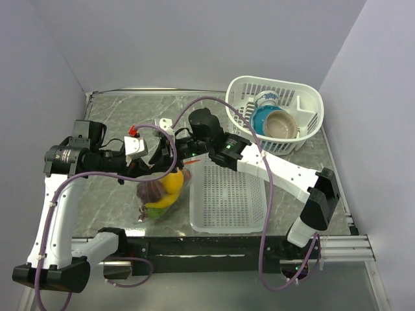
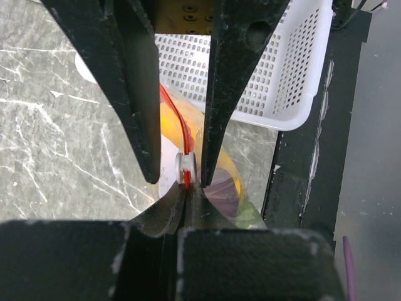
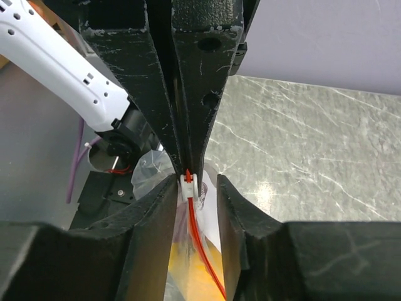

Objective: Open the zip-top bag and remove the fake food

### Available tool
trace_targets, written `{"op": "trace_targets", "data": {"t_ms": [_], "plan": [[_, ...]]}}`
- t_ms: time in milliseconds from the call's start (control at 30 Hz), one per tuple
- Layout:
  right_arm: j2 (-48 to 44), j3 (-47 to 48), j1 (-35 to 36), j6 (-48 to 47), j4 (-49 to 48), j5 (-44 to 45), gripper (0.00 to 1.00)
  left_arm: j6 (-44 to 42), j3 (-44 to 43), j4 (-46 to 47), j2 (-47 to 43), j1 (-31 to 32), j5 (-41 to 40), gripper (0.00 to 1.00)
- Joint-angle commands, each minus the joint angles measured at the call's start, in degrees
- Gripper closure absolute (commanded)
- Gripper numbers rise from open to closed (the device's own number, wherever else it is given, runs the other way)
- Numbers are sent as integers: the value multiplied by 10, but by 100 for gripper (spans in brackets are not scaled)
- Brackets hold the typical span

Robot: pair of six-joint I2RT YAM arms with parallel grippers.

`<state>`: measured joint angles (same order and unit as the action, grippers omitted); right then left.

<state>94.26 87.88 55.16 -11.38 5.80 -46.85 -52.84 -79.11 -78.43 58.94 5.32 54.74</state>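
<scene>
Bag position: zip-top bag (image 1: 162, 194) is held between the two grippers over the near-left part of the table (image 1: 110, 188), just beside the left wall of the flat slotted basket (image 1: 227, 214) and close to the table's front edge. I cannot tell whether its bottom touches the table. Grey marbled surface shows to the left of the bag and behind it. Lilac walls close the left, back and right sides.

Left gripper (image 2: 185, 197): jaws together, pinched on the orange-red zipper strip (image 3: 200, 251).

Right gripper (image 3: 195, 182): jaws apart, one finger on each side of the white slider (image 3: 190, 183). The gap is narrow and not clamped in the wrist view. The two grippers meet nose to nose at the strip.

Contents of bag: fake food (image 1: 170, 184) is all inside. A yellow piece is uppermost, with purple and green pieces lower down.

Back-right basket (image 1: 305, 97) holds a blue bowl (image 1: 261, 118), a tan bowl (image 1: 282, 124) leaning against it, and a white-and-blue patterned cup (image 1: 266, 98) behind them. This basket is well apart from the bag.
</scene>
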Motion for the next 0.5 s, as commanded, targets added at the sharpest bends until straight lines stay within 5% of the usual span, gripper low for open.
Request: {"op": "trace_targets", "data": {"t_ms": [0, 467], "plan": [[-11, 21, 0, 3, -14, -3, 66, -2, -10, -1, -13, 2, 33, 99], [-28, -3, -29, 7, -20, -25, 88, -7, -3, -2, -15, 3, 27, 99]]}}
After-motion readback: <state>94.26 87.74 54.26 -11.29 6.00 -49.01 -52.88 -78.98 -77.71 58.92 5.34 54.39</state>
